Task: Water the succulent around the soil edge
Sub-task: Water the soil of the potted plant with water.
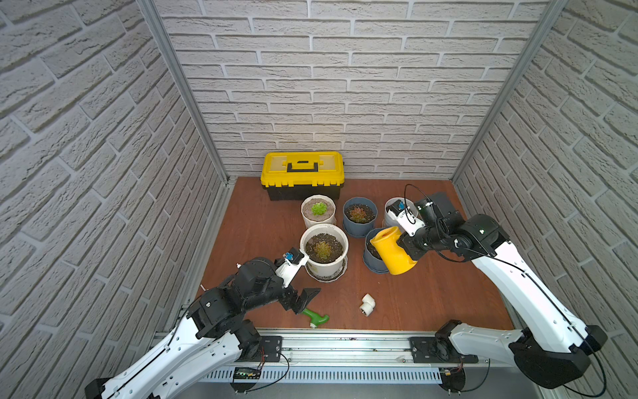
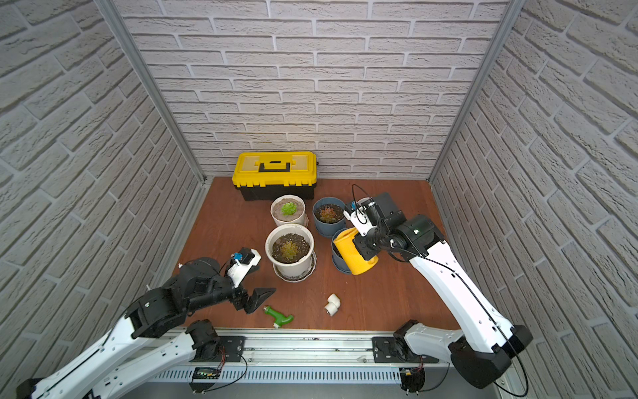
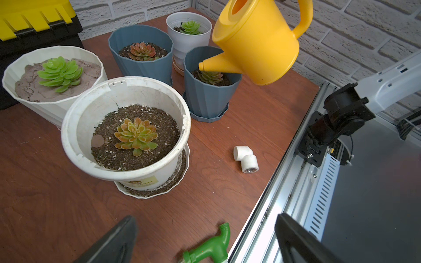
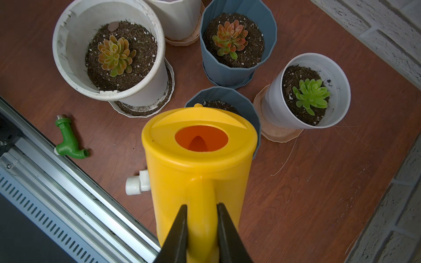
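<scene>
Watering can was clamped by its handle in the right gripper, spout tipped over the near blue pot; its succulent was half hidden by the spout. Left gripper was held wide open, empty.

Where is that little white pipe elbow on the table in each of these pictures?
A top view: white pipe elbow just right of the green tap.
A top view: elbow in the same spot.
Left wrist: elbow between large white pot and metal rail.
Right wrist: elbow half hidden behind yellow watering can.
Shared landmark: the green tap, in all four.
</scene>
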### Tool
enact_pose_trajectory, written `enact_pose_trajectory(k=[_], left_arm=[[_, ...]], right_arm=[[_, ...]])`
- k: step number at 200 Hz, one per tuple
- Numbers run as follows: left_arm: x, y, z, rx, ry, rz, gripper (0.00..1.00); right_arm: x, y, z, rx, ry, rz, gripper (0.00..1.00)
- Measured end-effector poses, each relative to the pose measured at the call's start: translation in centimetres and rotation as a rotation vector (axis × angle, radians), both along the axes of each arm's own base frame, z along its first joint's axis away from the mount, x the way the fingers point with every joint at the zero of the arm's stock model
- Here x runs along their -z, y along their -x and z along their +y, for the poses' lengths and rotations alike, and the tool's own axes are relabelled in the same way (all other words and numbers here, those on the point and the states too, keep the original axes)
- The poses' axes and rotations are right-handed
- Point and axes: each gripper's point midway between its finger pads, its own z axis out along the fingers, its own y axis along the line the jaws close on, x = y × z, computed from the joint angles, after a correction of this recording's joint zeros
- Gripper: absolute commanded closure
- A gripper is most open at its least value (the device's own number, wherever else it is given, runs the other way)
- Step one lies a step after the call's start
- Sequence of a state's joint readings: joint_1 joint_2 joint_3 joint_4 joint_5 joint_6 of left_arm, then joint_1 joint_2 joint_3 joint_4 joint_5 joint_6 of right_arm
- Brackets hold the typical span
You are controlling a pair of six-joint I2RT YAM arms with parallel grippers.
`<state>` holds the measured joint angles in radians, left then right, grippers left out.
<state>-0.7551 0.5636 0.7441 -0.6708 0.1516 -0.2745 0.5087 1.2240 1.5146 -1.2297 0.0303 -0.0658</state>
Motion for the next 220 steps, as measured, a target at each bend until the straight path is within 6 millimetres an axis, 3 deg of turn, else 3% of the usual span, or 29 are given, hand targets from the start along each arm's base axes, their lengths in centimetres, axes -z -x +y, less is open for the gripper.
enact_pose_trajectory(k=[82, 220], left_arm=[[0.0, -0.1, 0.1, -0.006, 0.0, 0.0, 0.02], [0.0, -0.1, 0.1, -0.006, 0.001, -0.001, 0.02]], right_arm=[[-0.7, -2.3, -0.2, 0.049, 0.064, -0.011, 0.98], [-0.4, -4.3, -2.9, 0.143, 0.238, -0.053, 0.98]])
